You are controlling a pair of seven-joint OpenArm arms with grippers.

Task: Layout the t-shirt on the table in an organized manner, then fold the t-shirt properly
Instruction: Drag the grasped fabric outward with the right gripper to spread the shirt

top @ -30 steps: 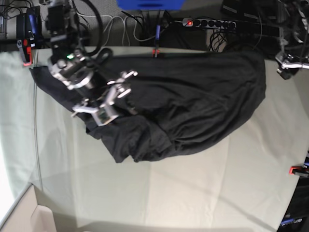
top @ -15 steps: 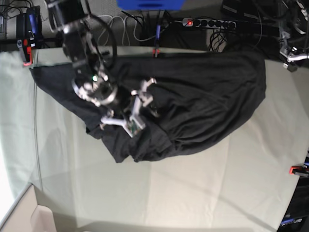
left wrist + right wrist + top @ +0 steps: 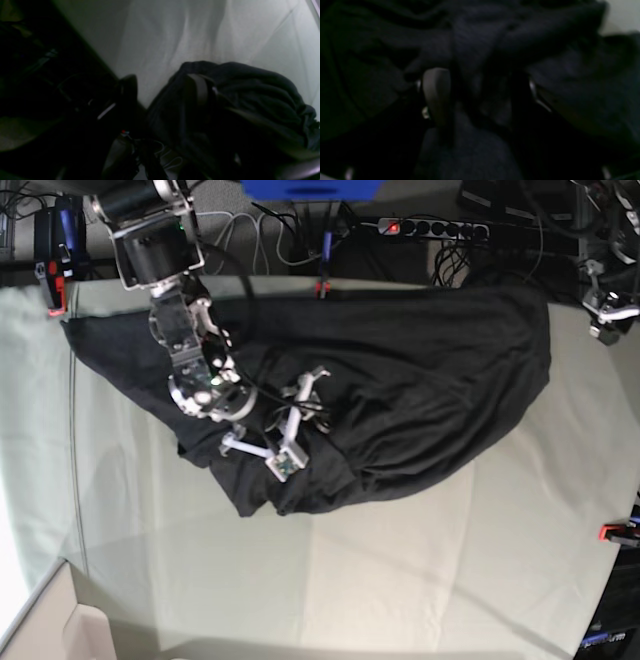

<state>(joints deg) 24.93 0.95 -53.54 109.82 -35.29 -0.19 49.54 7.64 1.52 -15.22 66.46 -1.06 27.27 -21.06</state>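
- You are dealing with one shirt (image 3: 420,380), a big dark one, lying bunched and creased across the far half of the desk (image 3: 400,580), with its far edge running along the desk's back edge.
- Judging by the folds, it is soft, limp and light: it will be sagging and dragging rather than holding any shape, and loose layers will be sliding over each other if you pull fast.
- Your right gripper (image 3: 290,420) is sitting low over the crumpled near-left part of the shirt; in the right wrist view its jaws are standing apart with a ridge of cloth rising between them, so it is released, not yet clenching.
- Your left gripper (image 3: 162,85) is hanging well above the desk, with the shirt (image 3: 250,95) below it; the jaws are part open and are not clenching any cloth.
- For laying out, you are better off taking a hem or a corner through one layer than a mid-body ridge, which would likely be lifting several layers at once.
- Counting: one shirt, one desk, two grippers, and three red clamps (image 3: 322,287) showing at the desk's edges.
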